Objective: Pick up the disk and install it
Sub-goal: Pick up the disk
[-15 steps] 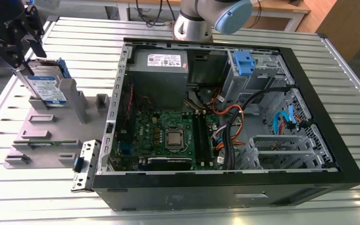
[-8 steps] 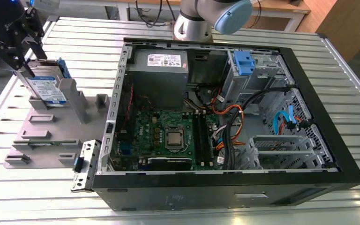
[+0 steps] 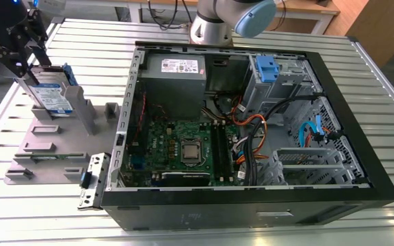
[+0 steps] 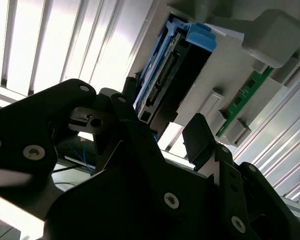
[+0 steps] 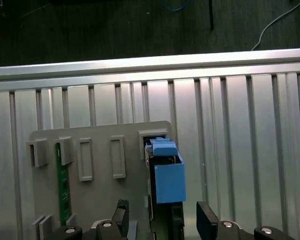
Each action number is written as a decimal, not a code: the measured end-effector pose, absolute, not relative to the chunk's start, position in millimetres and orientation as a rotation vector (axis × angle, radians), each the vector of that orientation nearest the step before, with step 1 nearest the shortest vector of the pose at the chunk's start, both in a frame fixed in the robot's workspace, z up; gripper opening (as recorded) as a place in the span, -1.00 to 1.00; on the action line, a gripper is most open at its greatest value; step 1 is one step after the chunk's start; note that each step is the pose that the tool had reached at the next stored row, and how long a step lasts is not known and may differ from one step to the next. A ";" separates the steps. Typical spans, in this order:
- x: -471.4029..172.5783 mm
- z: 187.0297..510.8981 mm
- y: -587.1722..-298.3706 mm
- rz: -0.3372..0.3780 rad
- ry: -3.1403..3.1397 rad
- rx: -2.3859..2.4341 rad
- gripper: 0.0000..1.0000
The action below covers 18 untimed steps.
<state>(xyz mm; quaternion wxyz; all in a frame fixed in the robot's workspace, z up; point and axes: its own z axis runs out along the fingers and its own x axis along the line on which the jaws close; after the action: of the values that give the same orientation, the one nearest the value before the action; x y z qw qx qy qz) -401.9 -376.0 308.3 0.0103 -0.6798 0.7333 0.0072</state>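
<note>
The disk (image 3: 53, 96) stands on edge in a slot of the grey fixture (image 3: 57, 146) at the exterior view's left, beside the open computer case. It is silver with a blue-and-white label and blue rails. My gripper (image 3: 38, 72) hangs just over it, open. In the first wrist view the disk's blue carrier (image 5: 168, 175) sits between my two black fingertips (image 5: 121, 210), with a gap on each side. The second wrist view shows the disk's connector edge (image 4: 162, 82) just beyond the open gripper (image 4: 162, 120).
The open computer case (image 3: 139, 66) holds a motherboard (image 3: 183, 148), a grey power-supply box (image 3: 176, 69) and a drive cage with a blue bracket (image 3: 266, 69). A green memory stick (image 5: 63, 185) sits in the fixture. All rests on a slatted metal table (image 3: 381, 82).
</note>
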 end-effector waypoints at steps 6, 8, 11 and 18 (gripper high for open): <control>-401.9 306.1 -376.1 0.022 2.284 -2.127 0.29; -402.0 304.2 -376.1 0.022 2.284 -2.127 0.29; -402.3 300.7 -376.1 0.022 2.284 -2.127 0.29; -402.4 299.8 -375.7 0.024 2.283 -2.126 0.29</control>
<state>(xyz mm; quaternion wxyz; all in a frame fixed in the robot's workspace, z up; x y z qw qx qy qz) -402.4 -375.7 299.8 0.0109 -0.6815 0.7317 0.0078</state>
